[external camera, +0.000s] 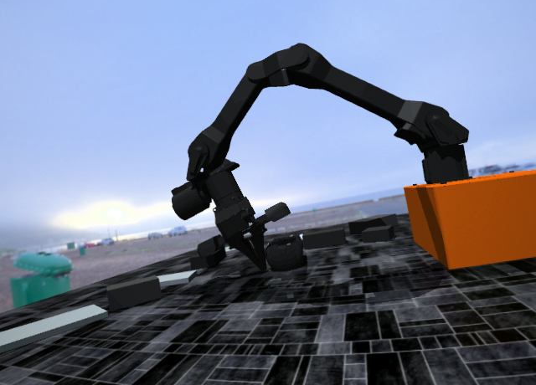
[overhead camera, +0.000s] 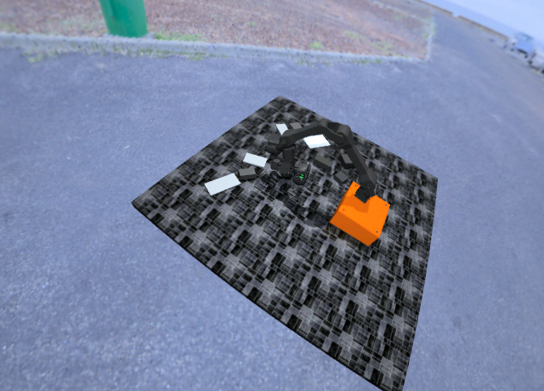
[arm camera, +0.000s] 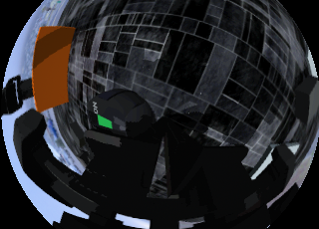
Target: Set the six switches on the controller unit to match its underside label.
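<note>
The dark grey controller unit (overhead camera: pixel 300 180) (external camera: pixel 286 255) (arm camera: pixel 122 107) stands on the patterned bench with its switch side up. Some green shows on its top in the top view. In the wrist view one green switch end and the letters ON show; the other switches are hidden or too dark to read. The label underneath is hidden. My gripper (external camera: pixel 264 269) (arm camera: pixel 164 120) is shut and empty. It points down with its fingertips low, near the bench, close beside the unit on the side away from the orange base. I cannot tell whether they touch the unit.
The orange base block (overhead camera: pixel 359 218) (external camera: pixel 484 221) (arm camera: pixel 52 72) carries the arm. A dark block (overhead camera: pixel 246 173) (external camera: pixel 134 292) lies between white panels (overhead camera: pixel 222 184) (overhead camera: pixel 254 159). Another dark block (overhead camera: pixel 323 161) (external camera: pixel 323 238) lies behind the unit, with a white panel (overhead camera: pixel 316 141) beyond.
</note>
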Motion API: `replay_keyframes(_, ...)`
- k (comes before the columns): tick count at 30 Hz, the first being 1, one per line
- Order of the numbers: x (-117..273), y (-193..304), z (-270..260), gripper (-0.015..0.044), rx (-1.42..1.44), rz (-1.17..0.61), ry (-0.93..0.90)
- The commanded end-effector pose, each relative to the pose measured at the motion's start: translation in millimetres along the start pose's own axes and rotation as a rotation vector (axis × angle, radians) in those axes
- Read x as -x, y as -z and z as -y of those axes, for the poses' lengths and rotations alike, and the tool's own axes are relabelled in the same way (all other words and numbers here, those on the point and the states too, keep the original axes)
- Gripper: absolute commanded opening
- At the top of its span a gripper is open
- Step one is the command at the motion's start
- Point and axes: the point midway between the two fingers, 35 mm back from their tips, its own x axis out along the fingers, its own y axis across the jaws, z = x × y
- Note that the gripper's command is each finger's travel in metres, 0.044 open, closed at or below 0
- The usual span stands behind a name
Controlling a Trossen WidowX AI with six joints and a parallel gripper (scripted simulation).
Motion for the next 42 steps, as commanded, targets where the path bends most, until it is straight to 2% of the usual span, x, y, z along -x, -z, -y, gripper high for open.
replay_keyframes(1, 1.7, -0.3, -1.7, 0.0000, -0.004, 0.002, 0.007)
replay_keyframes(42, -10.7, -0.2, -38.8, 0.0000, -0.004, 0.002, 0.003)
